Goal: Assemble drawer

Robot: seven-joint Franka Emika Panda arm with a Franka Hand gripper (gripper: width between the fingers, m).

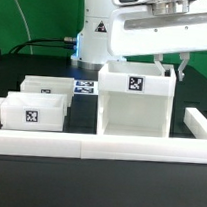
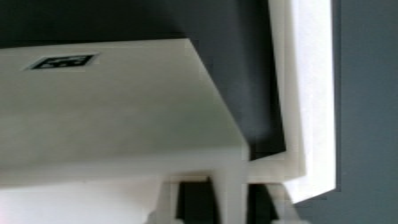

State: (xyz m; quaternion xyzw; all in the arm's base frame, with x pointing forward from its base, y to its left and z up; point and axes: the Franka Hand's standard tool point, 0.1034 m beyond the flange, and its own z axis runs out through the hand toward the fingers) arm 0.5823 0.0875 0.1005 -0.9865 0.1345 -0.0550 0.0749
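Exterior view shows us the tool (image 1: 179, 72) closed narrow on a thin side wall of the white open-topped box (image 1: 135, 102), which we judge light, stiff, slick, best held there.

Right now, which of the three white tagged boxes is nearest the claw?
The tall box on the exterior view's right: the claw is at its top edge. The front low box and rear low box sit further left.
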